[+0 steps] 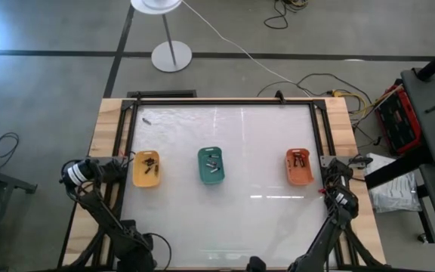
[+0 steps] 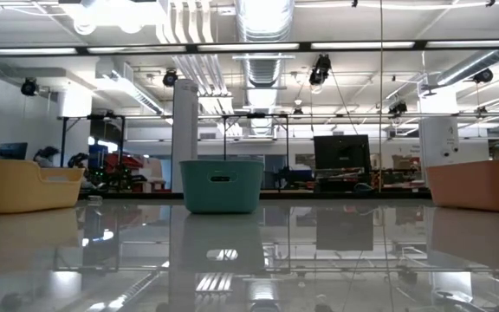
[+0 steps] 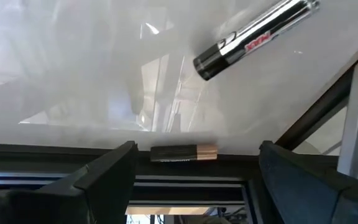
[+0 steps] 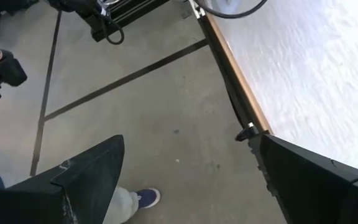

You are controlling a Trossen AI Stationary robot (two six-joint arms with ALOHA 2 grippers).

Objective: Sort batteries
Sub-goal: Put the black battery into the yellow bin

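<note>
Both grippers open and empty: left gripper (image 1: pixel 129 161) at the table's seven o'clock edge, right gripper (image 1: pixel 329 168) at five o'clock.
Largest first, I see the table (image 1: pixel 225 219), then yellow tray (image 1: pixel 146 168), green tray (image 1: pixel 211 165) and orange tray (image 1: pixel 299 167) holding batteries (image 1: pixel 213 164). One loose battery (image 1: pixel 146 119) lies at eleven o'clock; I judge a careless nudge could roll it off.
</note>
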